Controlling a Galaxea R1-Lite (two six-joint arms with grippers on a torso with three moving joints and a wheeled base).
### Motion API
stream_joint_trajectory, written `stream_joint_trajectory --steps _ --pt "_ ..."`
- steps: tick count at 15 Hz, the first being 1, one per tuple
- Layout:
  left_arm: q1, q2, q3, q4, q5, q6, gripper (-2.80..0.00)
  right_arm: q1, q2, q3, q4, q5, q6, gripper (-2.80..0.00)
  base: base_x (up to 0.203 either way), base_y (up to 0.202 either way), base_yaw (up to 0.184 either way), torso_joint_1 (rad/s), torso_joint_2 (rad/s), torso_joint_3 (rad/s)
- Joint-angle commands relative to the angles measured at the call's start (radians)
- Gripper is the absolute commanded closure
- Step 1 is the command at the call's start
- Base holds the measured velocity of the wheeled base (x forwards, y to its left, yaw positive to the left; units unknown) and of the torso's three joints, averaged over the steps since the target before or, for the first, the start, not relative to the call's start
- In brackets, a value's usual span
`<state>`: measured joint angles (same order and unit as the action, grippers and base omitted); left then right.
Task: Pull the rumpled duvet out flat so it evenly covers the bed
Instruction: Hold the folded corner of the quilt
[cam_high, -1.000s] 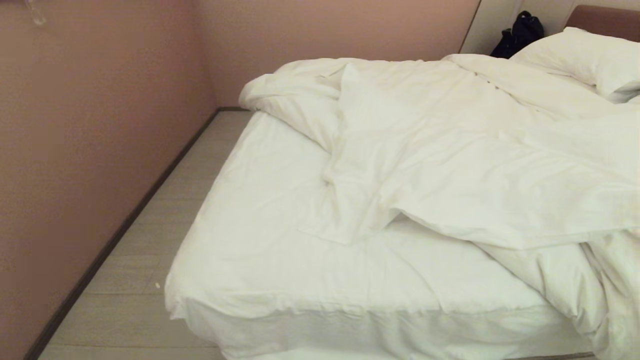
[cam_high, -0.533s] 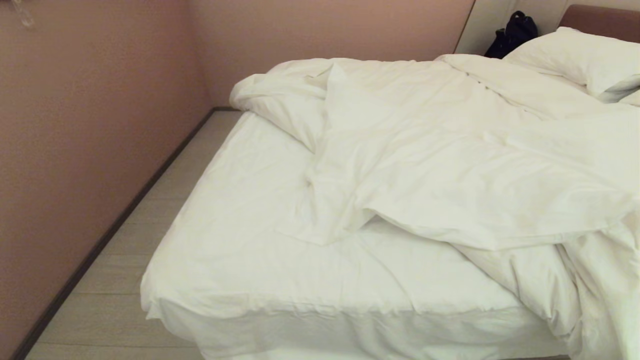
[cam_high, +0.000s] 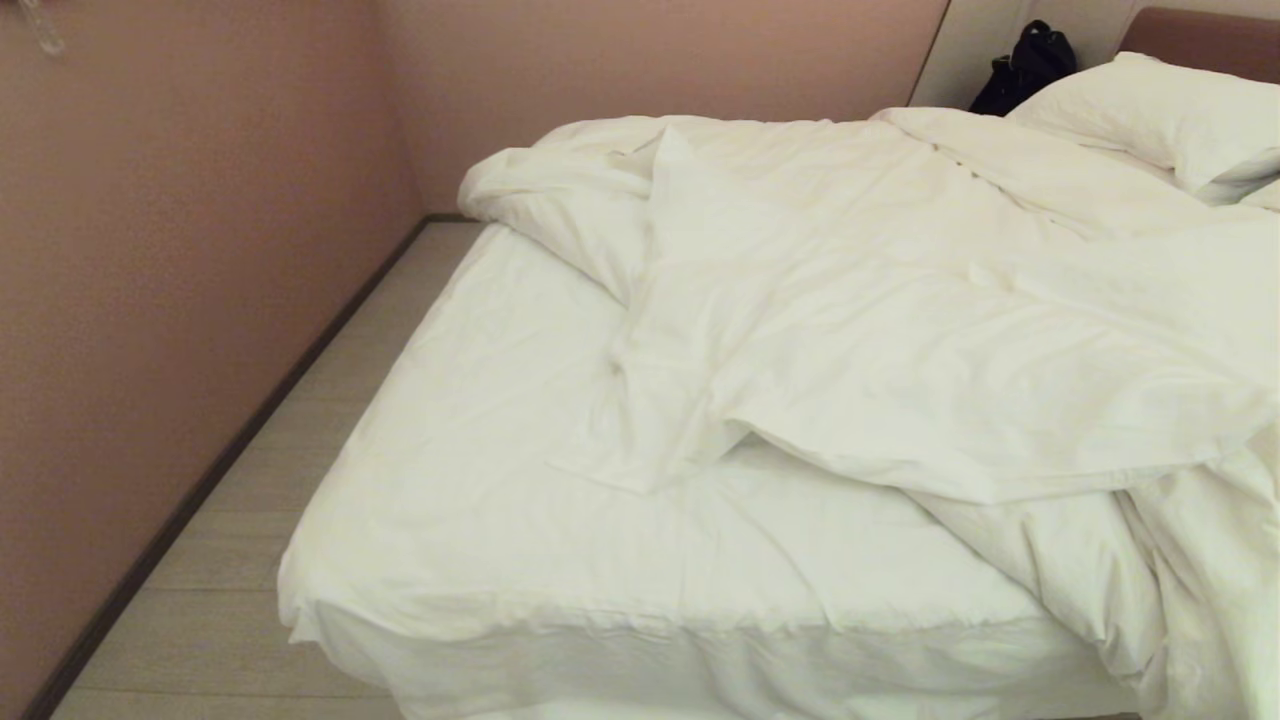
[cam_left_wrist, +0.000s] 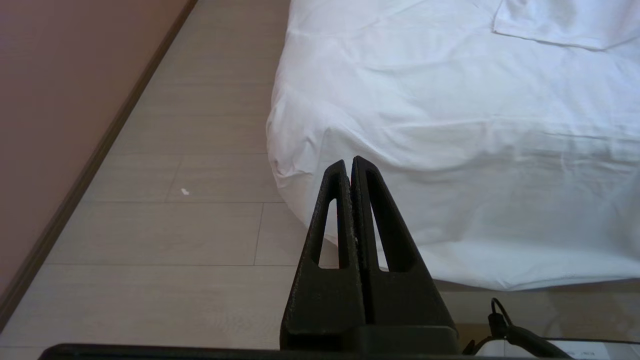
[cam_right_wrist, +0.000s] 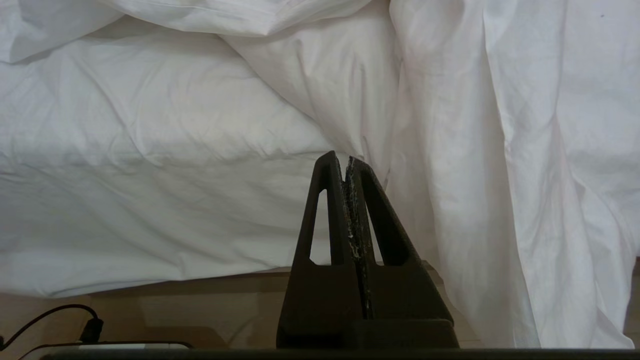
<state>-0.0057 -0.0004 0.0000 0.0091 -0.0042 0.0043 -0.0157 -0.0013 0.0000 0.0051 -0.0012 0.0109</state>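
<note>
Lying bunched across the upper right and right side of the head view, the duvet (cam_high: 900, 330), heaped in thick folds and nowhere near flat. Covered only the far and right part of the bed (cam_high: 480, 520); left bare the fitted sheet (cam_high: 450, 470) over the lower left of the mattress. Trailed one thin flap down toward the centre of the frame, ending in a flat corner on the sheet. Spilled over the bed's near edge at the lower right of the frame. Rested at the upper right, a white pillow (cam_high: 1170, 120), with a dark bag (cam_high: 1030, 65) just behind it against the wall and a strip of reddish headboard (cam_high: 1200, 30) at the top right corner. Ran down the left of the frame, a pinkish wall (cam_high: 180, 280) above a pale plank floor (cam_high: 250, 560).

Hung low before the bed's near left corner, seen in the left wrist view, the left gripper (cam_left_wrist: 350, 162), jaws pressed together, holding nothing, clear of the sheet. Hung likewise in the right wrist view the right gripper (cam_right_wrist: 345, 160), jaws pressed together and empty, before the draped duvet and the mattress side. Showed neither arm in the head view.
</note>
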Motion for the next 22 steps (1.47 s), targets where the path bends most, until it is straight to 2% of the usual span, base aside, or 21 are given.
stream_joint_trajectory --steps 1,16,20,22 --pt "0.000 0.000 0.000 0.000 0.000 0.000 0.00 0.000 0.001 0.000 -0.001 0.000 0.000 0.00 0.000 0.000 0.000 0.000 0.00 0.000" --pt "0.000 0.000 -0.007 0.000 0.001 -0.012 0.00 0.000 0.001 0.000 -0.001 0.001 0.000 0.00 0.000 0.000 0.000 0.000 0.00 0.000" --pt "0.000 0.000 -0.105 0.051 -0.027 -0.015 0.00 0.000 0.001 0.000 -0.001 0.000 0.000 0.00 0.000 0.000 0.000 0.000 0.00 0.000" --pt "0.000 0.014 -0.173 0.115 -0.080 -0.020 0.00 0.000 0.001 0.000 0.001 0.000 0.000 0.00 0.000 0.000 0.000 0.000 0.00 0.000"
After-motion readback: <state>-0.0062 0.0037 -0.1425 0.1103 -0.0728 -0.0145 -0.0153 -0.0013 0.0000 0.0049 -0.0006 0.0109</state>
